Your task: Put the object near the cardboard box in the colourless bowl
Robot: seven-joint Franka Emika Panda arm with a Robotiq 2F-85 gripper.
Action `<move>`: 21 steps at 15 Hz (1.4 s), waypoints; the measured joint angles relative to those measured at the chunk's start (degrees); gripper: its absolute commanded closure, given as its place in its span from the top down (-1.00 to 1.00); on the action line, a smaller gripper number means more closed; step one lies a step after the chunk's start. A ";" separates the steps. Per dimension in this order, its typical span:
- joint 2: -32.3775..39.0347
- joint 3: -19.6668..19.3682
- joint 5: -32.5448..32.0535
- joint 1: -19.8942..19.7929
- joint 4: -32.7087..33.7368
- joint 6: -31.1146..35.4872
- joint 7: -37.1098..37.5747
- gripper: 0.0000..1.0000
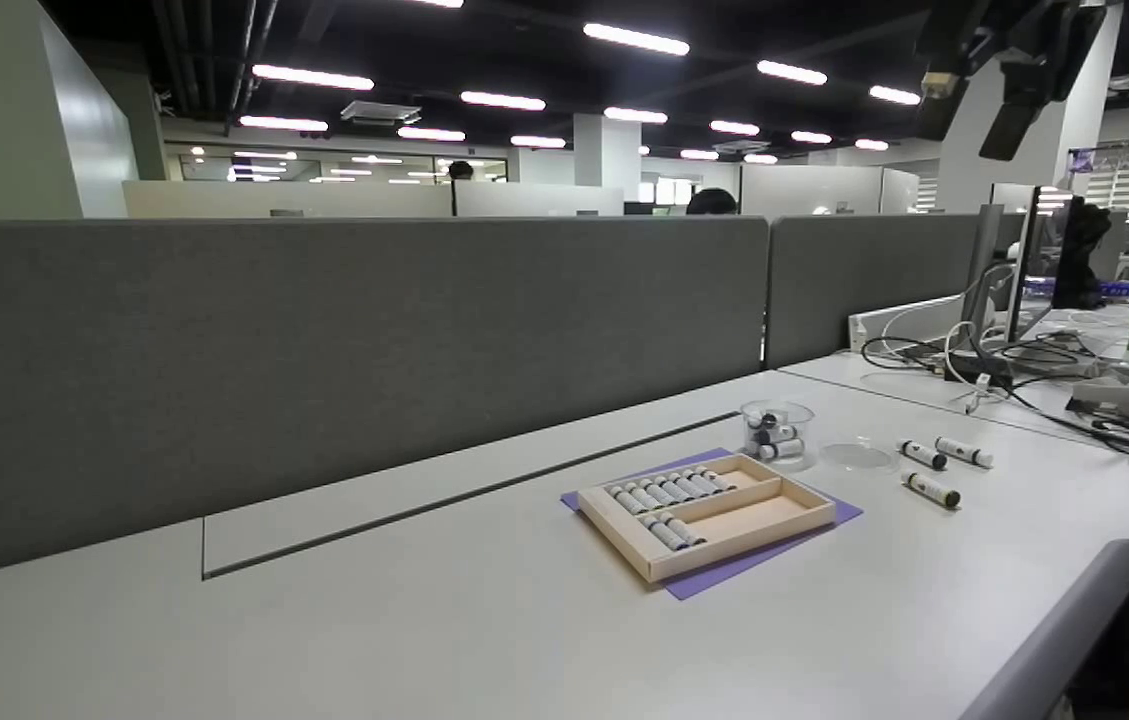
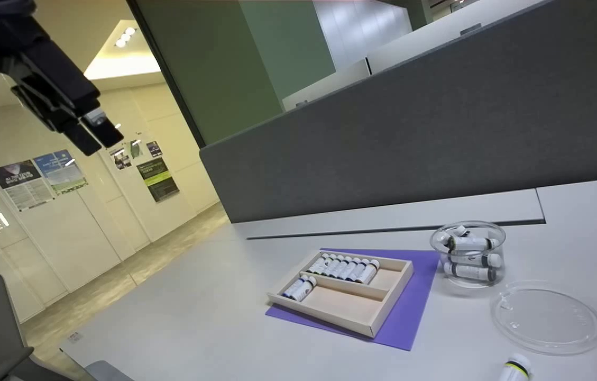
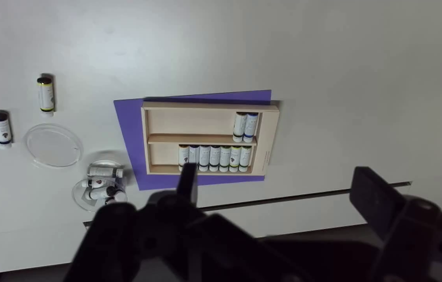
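Observation:
The cardboard box (image 1: 754, 513), a shallow tan tray with two compartments, holds several small white bottles; it also shows in an exterior view (image 2: 346, 302) and the wrist view (image 3: 193, 121). The colourless bowl (image 1: 804, 413), clear and round, stands beside it with several bottles inside; it also shows in an exterior view (image 2: 500, 233) and the wrist view (image 3: 78, 197). Loose bottles lie beyond the bowl, one with yellow bands (image 3: 46, 96), one with dark bands (image 3: 2, 128). My gripper (image 3: 275, 174) is open and empty, high above the table, in both exterior views (image 1: 969, 120) (image 2: 96, 138).
A purple sheet (image 3: 127, 129) lies under the tray. A flat clear lid (image 2: 547, 317) lies near the bowl. A grey partition (image 1: 374, 350) runs along the table's back. Cables (image 1: 1004, 360) and a monitor (image 1: 1024, 265) stand at the far end in an exterior view.

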 measured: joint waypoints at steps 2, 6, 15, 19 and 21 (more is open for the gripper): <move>2.95 -1.88 -0.60 -1.07 -0.02 3.86 -1.92 1.00; 13.96 -9.39 -4.85 -5.78 -0.05 13.14 -10.51 1.00; 44.65 -18.96 -16.66 -20.57 8.30 28.62 -16.80 1.00; 44.04 -18.82 -16.64 -19.74 7.49 29.00 -16.84 1.00; 43.33 -18.90 -16.64 -19.73 7.25 28.95 -16.84 1.00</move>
